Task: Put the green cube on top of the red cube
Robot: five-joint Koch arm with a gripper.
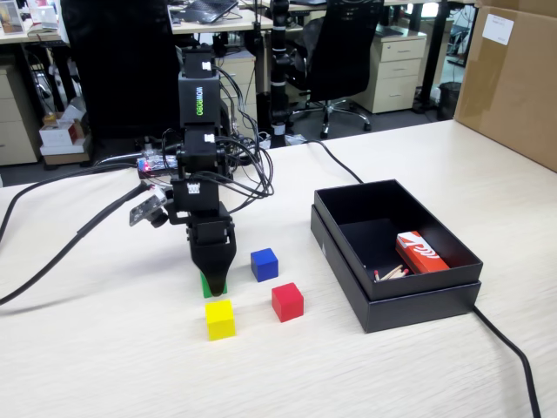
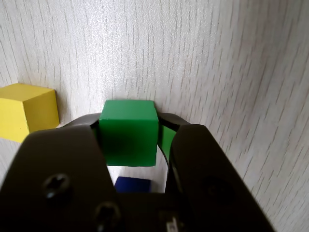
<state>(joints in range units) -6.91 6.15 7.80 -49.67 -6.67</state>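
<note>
The green cube [image 1: 207,287] stands on the table under my gripper [image 1: 215,283]. In the wrist view the green cube [image 2: 128,135] sits between the two black jaws of the gripper [image 2: 129,120], which press it on both sides. The red cube [image 1: 287,301] stands on the table to the right of the gripper in the fixed view, apart from it; it is out of the wrist view.
A yellow cube [image 1: 220,319] [image 2: 26,108] stands just in front of the gripper and a blue cube [image 1: 264,263] [image 2: 133,184] behind and to the right. An open black box [image 1: 418,305] at right holds a red-and-white packet [image 1: 419,252] and matches. Cables lie at left.
</note>
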